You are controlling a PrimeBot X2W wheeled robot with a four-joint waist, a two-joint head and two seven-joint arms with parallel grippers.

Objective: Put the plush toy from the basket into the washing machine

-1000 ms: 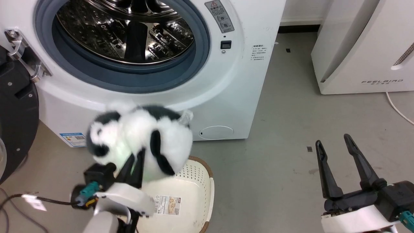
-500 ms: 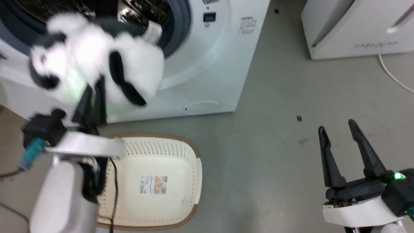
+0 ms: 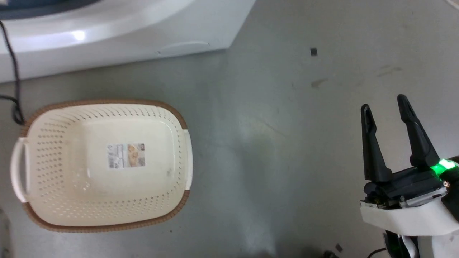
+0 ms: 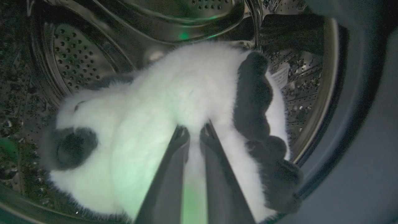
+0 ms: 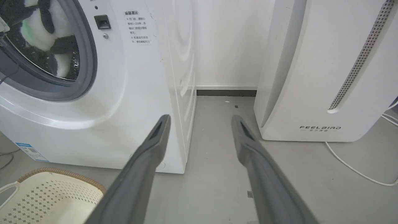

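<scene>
In the left wrist view the plush toy [image 4: 192,81], a fluffy white panda with black limbs, hangs inside the shiny perforated drum [image 4: 77,53]. My left gripper [image 4: 195,133] is shut on its white fur. The right wrist view shows the plush toy [image 5: 43,34] through the grey-gasketed porthole of the washing machine [image 5: 133,93]. The cream basket [image 3: 104,218] sits on the floor before the washing machine [image 3: 107,39], holding nothing but its label. My right gripper [image 3: 383,102] stands open over bare floor at the lower right, its fingers [image 5: 155,140] spread with nothing between them.
A white slanted FEELBIRD appliance [image 5: 320,93] stands right of the washer, with a white cable [image 5: 357,169] on the floor beside it. A black cable [image 3: 14,71] hangs at the head view's left edge. A corner of the basket [image 5: 62,174] shows low left in the right wrist view.
My left gripper has carried the plush toy up from in front of the washer into the drum. The head camera has tilted down, so the porthole and left arm left its picture. The right gripper stays open.
</scene>
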